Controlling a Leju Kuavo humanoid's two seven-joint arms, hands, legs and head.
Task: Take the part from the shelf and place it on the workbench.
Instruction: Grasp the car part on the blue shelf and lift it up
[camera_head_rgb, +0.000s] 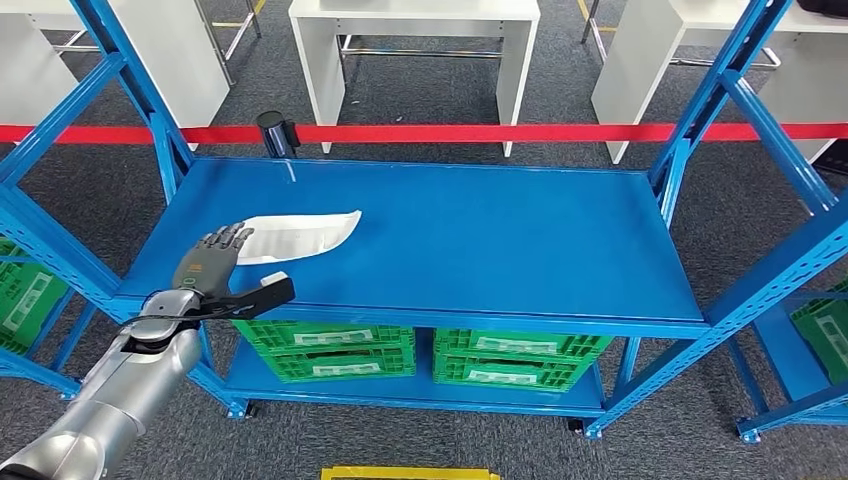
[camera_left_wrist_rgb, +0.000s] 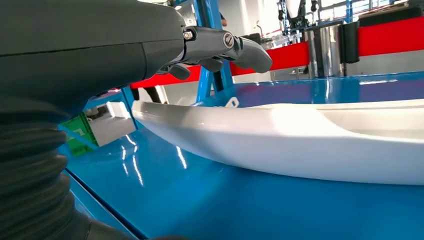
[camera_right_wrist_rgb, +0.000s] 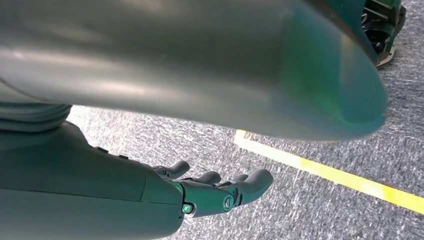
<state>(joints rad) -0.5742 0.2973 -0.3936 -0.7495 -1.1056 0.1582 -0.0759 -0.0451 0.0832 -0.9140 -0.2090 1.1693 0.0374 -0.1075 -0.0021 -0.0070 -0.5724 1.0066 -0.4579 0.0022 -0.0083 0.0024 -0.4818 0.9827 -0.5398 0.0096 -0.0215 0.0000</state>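
The part (camera_head_rgb: 300, 235) lies flat on the blue top deck of the shelf (camera_head_rgb: 480, 240), toward its left end and well back from the front edge. It is a long, thin white moulding, glossy in the left wrist view, with a shallow hollow along its upper face and edges that curve up off the deck. It looks stiff and light (a plastic shell, by its sheen), and probably slippery on the equally glossy paint, so a push could slide it rather than lift it.

Its long axis runs left to right across the shelf, slightly slanted. The broader end points left toward the left robot hand (camera_head_rgb: 212, 258); the narrower, tapered end points right, toward the middle of the deck.

That left robot hand hovers over the broader end with its fingers extended and apart, holding nothing; whether the fingertips already touch the part is hard to tell from the head view. The best hold is likely across the width near that end, thumb under the raised edge and fingers on top.

The right robot hand (camera_right_wrist_rgb: 215, 192) hangs over the carpeted floor, fingers loosely curled and apart, empty.
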